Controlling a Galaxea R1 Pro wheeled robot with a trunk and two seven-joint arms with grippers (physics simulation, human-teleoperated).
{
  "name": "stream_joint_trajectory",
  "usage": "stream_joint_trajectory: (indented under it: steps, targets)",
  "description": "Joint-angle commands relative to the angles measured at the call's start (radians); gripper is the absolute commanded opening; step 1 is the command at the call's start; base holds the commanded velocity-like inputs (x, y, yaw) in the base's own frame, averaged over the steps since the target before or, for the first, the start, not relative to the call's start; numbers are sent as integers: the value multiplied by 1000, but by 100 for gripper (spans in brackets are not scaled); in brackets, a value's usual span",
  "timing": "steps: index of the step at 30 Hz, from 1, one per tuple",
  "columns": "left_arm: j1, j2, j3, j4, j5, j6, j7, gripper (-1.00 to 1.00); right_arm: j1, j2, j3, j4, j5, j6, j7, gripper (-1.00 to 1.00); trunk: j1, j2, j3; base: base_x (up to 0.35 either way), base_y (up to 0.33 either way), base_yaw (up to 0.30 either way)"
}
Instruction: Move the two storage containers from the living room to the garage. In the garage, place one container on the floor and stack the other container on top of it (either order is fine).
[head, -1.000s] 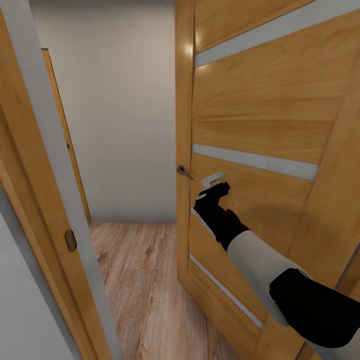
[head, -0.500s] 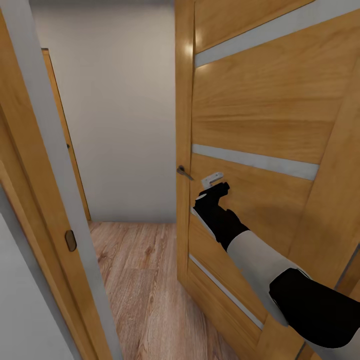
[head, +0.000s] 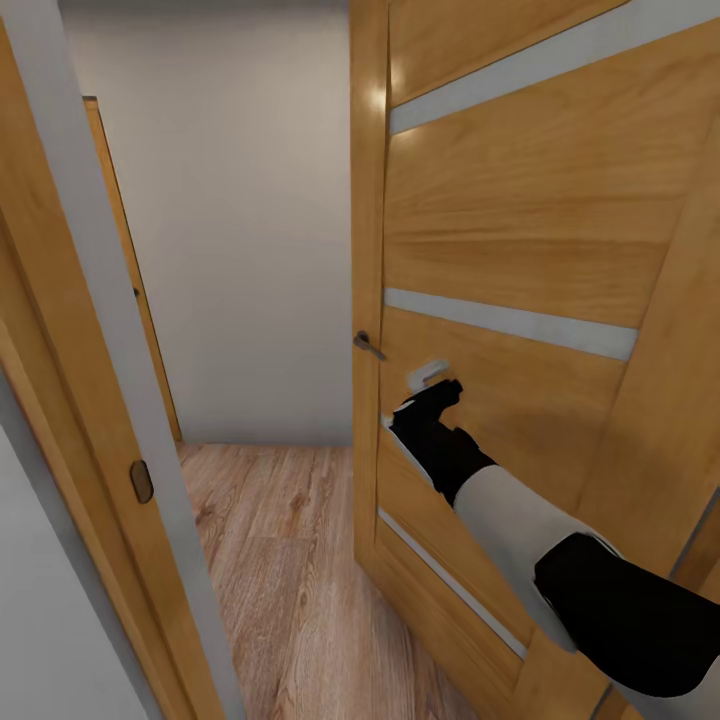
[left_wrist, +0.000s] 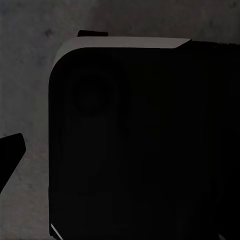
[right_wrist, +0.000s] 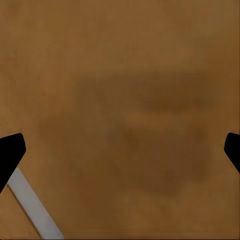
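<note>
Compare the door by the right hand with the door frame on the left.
The door carries pale horizontal stripes; the frame has one long grey strip along its edge. The door bears a lever handle; the frame has a dark strike plate. The right hand is at the door, not the frame. Both are honey-coloured wood.

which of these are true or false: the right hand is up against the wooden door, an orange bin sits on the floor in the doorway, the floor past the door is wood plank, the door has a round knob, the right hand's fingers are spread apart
1. The right hand is up against the wooden door. True.
2. An orange bin sits on the floor in the doorway. False: the floor there is bare planks.
3. The floor past the door is wood plank. True.
4. The door has a round knob. False: it has a small lever handle at its edge.
5. The right hand's fingers are spread apart. True: in the right wrist view the dark fingertips sit at opposite edges with the door panel between them.
</note>
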Motion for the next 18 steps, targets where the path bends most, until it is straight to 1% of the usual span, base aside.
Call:
stream_joint_trajectory:
  steps: [1, 5, 12, 18]
  targets:
    - [0, 0, 1, 0, 7, -2, -1, 100, -2, 0, 5, 24, 0, 4, -4, 100, 0, -1, -1, 0, 0, 0]
    - [0, 0, 1, 0, 7, -2, -1, 100, -2, 0, 6, 74, 1, -7, -5, 100, 0, -1, -1, 0, 0, 0]
    - [0, 0, 1, 0, 7, -2, -1, 100, -2, 0, 6, 94, 2, -16, -5, 100, 0, -1, -1, 5, -1, 0]
    - [0, 0, -1, 0, 6, -2, -1, 100, -2, 0, 6, 102, 2, -27, -5, 100, 0, -1, -1, 208, -139, 0]
